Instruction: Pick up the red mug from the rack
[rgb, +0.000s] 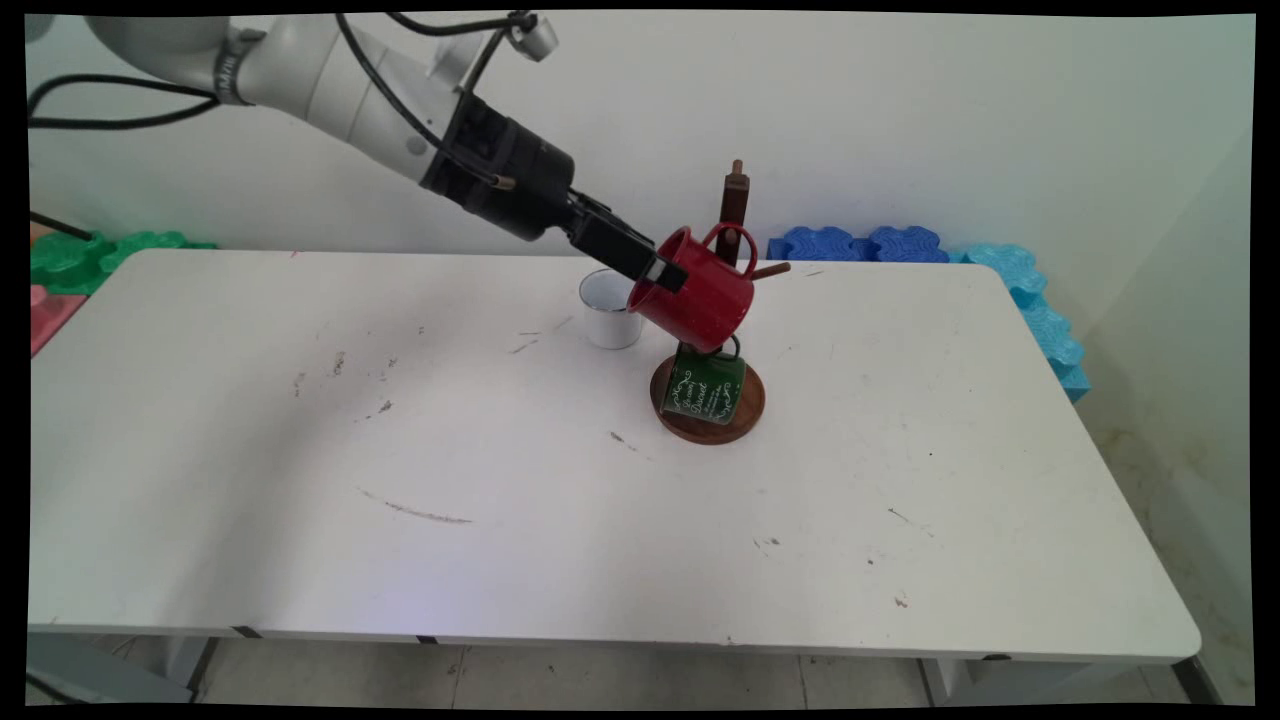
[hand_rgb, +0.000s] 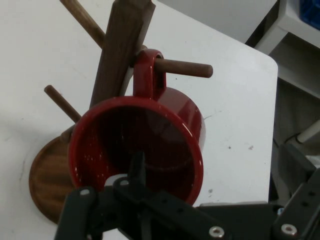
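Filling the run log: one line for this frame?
end effector: shut on red mug rim | mug handle over mug tree peg | green mug hangs below | white cup behind

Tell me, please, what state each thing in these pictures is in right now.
tool: shut on the red mug's rim
red mug: tilted, held, its handle over a peg
mug tree: upright on its round base
green mug: hanging from a lower peg
white mug: upright on the table, empty as far as visible

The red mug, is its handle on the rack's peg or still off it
On it. In the hand view the red mug's handle loop has the wooden peg passing through it, while the gripper grips the rim.
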